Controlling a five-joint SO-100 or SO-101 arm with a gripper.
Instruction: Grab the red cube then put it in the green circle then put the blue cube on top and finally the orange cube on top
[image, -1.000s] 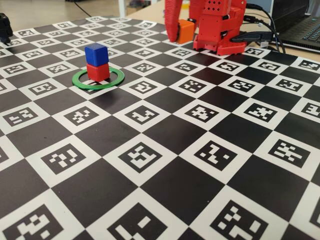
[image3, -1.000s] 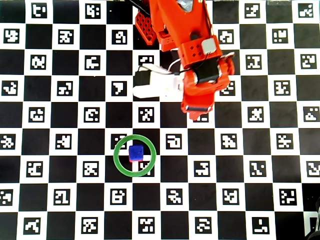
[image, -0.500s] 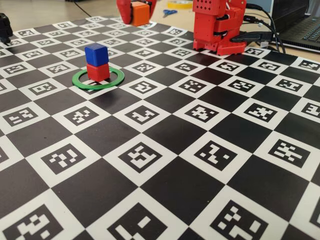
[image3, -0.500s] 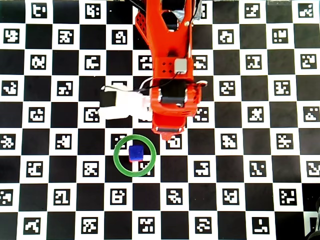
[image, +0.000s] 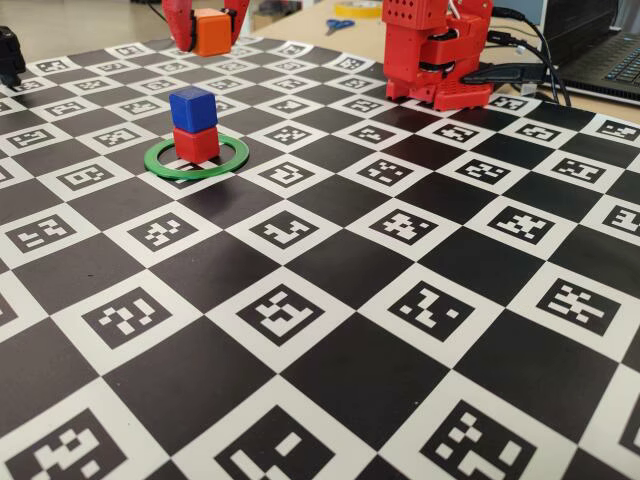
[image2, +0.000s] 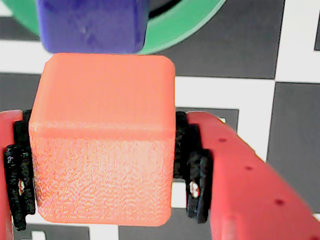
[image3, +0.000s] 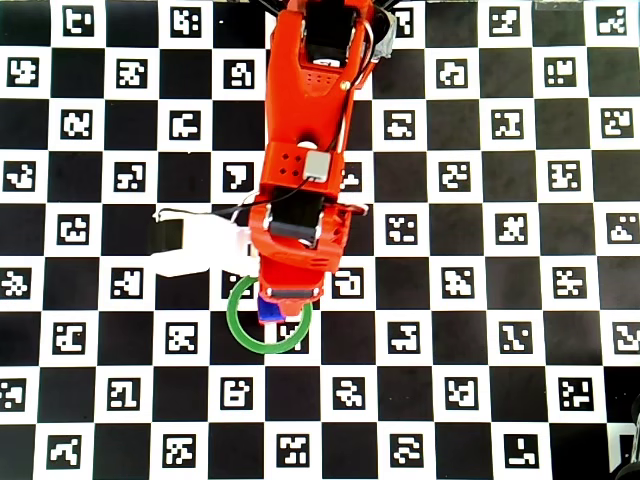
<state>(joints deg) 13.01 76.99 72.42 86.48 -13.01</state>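
Overhead view shows the flat printed mat, a black-and-white checkerboard with a blocky coded marker in each white square, filling the whole frame. Over it the glossy red plastic arm reaches down from twelve o'clock, its boxy wrist ending above the green circle, a thin flat ring lying just below the frame's centre. Only a corner of the blue cube peeks out from under the wrist, inside the ring.

From the fixed view the ring sits at about ten o'clock on the mat, with the red cube standing in its hollow centre and the matte blue cube squarely on top. Well above that stack, at eleven o'clock, the gripper pinches the orange cube.

Wrist view fills with the orange cube's grainy layered face and rounded edges, squeezed between the black pads of the perforated red fingers; the blue cube lies just beyond, at twelve o'clock.
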